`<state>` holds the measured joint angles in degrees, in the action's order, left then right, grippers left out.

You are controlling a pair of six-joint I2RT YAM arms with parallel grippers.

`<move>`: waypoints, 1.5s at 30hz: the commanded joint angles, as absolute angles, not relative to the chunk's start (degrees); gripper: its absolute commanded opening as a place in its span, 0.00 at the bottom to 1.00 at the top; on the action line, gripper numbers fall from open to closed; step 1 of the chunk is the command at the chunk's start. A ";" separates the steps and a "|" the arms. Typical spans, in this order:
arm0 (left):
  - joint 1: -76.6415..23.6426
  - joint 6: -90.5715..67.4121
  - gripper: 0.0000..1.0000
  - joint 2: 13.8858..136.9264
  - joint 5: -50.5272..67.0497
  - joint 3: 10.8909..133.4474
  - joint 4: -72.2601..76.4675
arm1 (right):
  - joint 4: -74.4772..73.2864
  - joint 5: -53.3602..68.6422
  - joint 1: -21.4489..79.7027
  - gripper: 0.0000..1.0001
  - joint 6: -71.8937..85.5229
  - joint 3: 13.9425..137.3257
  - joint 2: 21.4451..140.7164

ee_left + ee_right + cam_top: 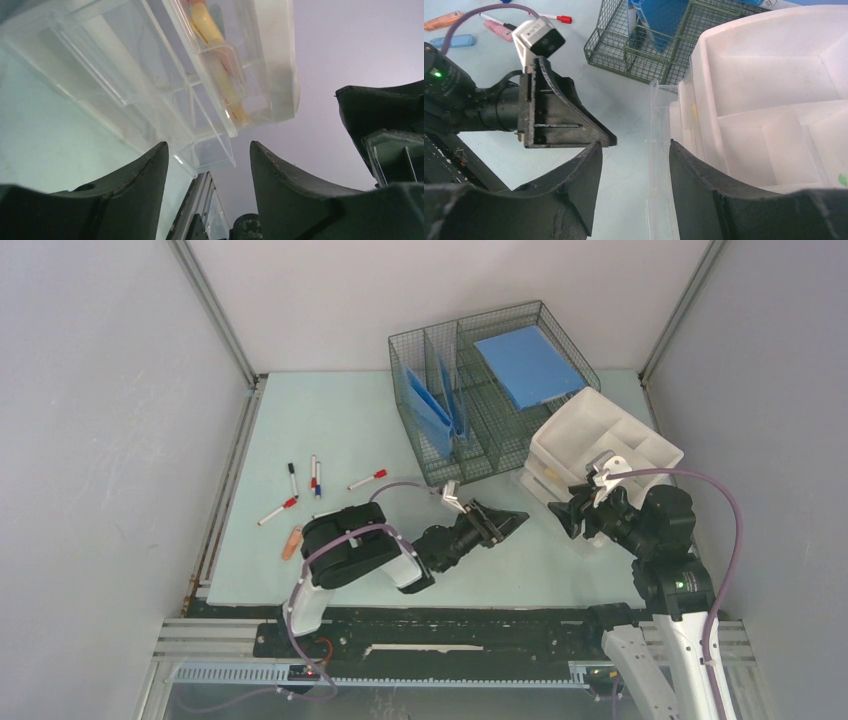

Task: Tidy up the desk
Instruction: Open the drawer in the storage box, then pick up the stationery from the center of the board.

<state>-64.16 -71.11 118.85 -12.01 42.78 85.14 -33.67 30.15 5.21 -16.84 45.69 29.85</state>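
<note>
Overall, the desk (pixel 330 425) fills the floor of the cell. It is pale green and shut in by grey walls (pixel 100 440) on three sides, with metal framing (pixel 228 490) down its left edge and a black rail (pixel 450 625) along the near edge, where both arms are bolted. Open room lies chiefly at the far left corner and along the near strip between the rail and the wire basket (pixel 490 455). The far right is taken up by that basket and, just beside it, a white organiser (pixel 610 435) standing near the right-hand edge. Six markers (pixel 315 475) lie scattered on the left half, well apart from the basket, with an orange pen (pixel 291 543) nearer the left arm. The left claw (pixel 505 523) and the right claw (pixel 568 518) face each other well above the near strip, close but apart. The top view shows the basket's contents: a blue pad (pixel 528 365) lies flat in the right section and blue folders (pixel 435 405) lean in the left. The right wrist view adds a pink pen (pixel 499 31) and a blue pen (pixel 459 41), both hidden from above by the left arm. It also shows a clear drawer (pixel 655 150) pulled out of the organiser, its front edge lying in the gap of the right claw's half-parted jaws; contact cannot be confirmed. The left wrist view looks up through that drawer at a yellow stick (pixel 220 55) inside. The left claw's jaws stand apart with nothing between them.
</note>
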 commanded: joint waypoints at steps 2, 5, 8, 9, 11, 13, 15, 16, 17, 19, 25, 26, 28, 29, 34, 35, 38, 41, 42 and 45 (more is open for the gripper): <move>-64.43 -65.66 0.64 110.26 -15.57 34.44 87.11 | -33.79 32.26 4.92 0.59 -17.80 46.30 29.87; -64.36 -63.72 0.64 106.92 -17.85 29.41 87.01 | -34.05 32.63 4.92 0.59 -18.19 46.31 29.88; -64.17 -61.96 0.65 103.77 -20.54 23.10 86.93 | -34.26 33.00 4.92 0.60 -18.59 46.32 29.84; -64.04 -61.41 0.66 102.59 -21.32 21.15 86.86 | -34.28 33.14 4.97 0.60 -18.75 46.32 29.83; -63.74 -60.80 0.66 100.29 -22.73 17.70 86.56 | -34.52 33.22 4.92 0.60 -18.93 46.27 29.88; -63.23 -60.18 0.66 98.00 -23.70 14.65 86.26 | -34.48 33.41 4.92 0.60 -18.99 46.32 29.88; -62.63 -59.83 0.66 95.63 -24.36 11.92 85.55 | -34.56 33.40 4.98 0.60 -19.15 46.32 29.91; -62.32 -59.56 0.66 94.06 -24.81 10.66 85.05 | -34.59 33.40 4.93 0.59 -19.14 46.32 29.97; -61.97 -59.51 0.66 92.76 -25.15 9.43 84.47 | -34.57 33.41 4.92 0.60 -19.19 46.33 29.97; -61.28 -59.35 0.66 90.09 -25.77 7.06 83.09 | -34.67 33.44 4.92 0.60 -19.32 46.31 29.92; -59.63 -57.51 0.67 76.01 -28.15 3.90 67.79 | -34.78 33.49 4.98 0.60 -19.41 46.32 30.05; -59.56 -57.00 0.68 72.53 -28.84 4.35 62.36 | -34.80 33.49 4.98 0.60 -19.38 46.32 30.06; -59.44 -55.85 0.70 64.67 -30.92 6.51 46.01 | -34.76 33.49 4.90 0.60 -19.42 46.32 30.06; -59.44 -55.19 0.72 60.96 -33.10 8.54 38.51 | -34.80 33.49 4.86 0.60 -19.46 46.32 29.94; -58.71 -53.65 0.96 44.08 -42.21 13.45 10.61 | -34.89 33.69 4.84 0.60 -19.47 46.32 29.86; -58.15 -53.57 0.99 41.42 -43.12 13.87 6.54 | -34.89 33.71 4.83 0.60 -19.47 46.32 29.89; -54.21 -53.35 1.00 34.60 -41.72 14.08 -2.10 | -34.90 33.76 4.83 0.60 -19.57 46.32 29.84; -47.77 -53.18 1.00 29.76 -36.27 14.07 -7.92 | -34.98 33.85 4.83 0.60 -19.57 46.32 29.88; -45.66 -53.11 1.00 28.77 -34.46 14.24 -9.58 | -34.98 33.85 4.76 0.60 -19.59 46.32 29.88; -40.86 -53.16 1.00 27.46 -30.99 14.86 -13.61 | -34.98 33.95 4.72 0.60 -19.67 46.32 30.04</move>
